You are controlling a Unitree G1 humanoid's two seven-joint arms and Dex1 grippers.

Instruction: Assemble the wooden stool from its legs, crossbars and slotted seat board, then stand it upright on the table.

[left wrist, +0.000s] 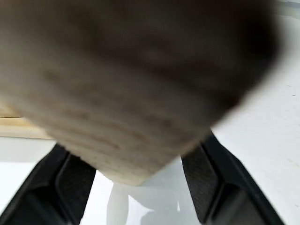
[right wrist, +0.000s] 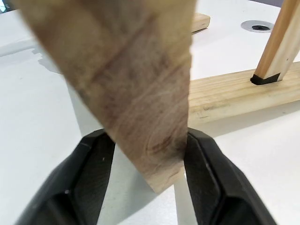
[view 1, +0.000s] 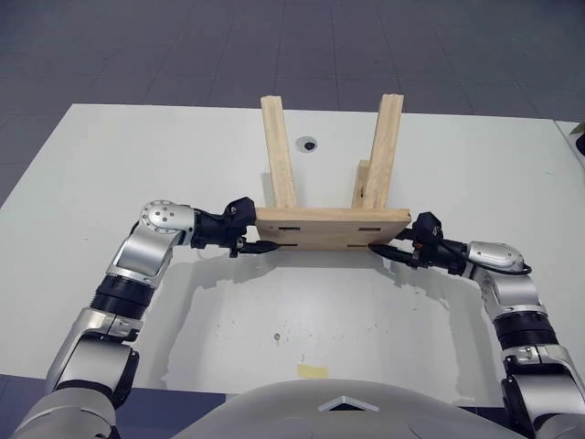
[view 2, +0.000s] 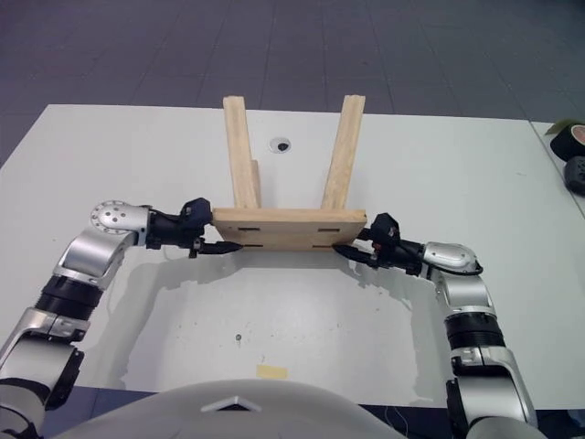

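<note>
The wooden stool lies tipped on the white table (view 1: 110,165). Its slotted seat board (view 1: 331,229) stands on edge facing me, and two legs (view 1: 278,151) (view 1: 384,146) point away toward the far side. My left gripper (view 1: 260,246) is shut on the board's left lower corner, and my right gripper (view 1: 382,247) is shut on its right lower corner. In the left wrist view the board (left wrist: 131,84) sits between the black fingers (left wrist: 70,180). The right wrist view has the board's corner (right wrist: 126,70) pinched between the fingers (right wrist: 93,173), with a leg (right wrist: 234,93) and a crossbar (right wrist: 276,42) behind.
A round cable hole (view 1: 309,143) lies in the table behind the stool. A yellow tape strip (view 1: 312,371) marks the near edge. Dark objects (view 2: 571,151) sit on the neighbouring table at the far right. Open table surface stretches between my arms.
</note>
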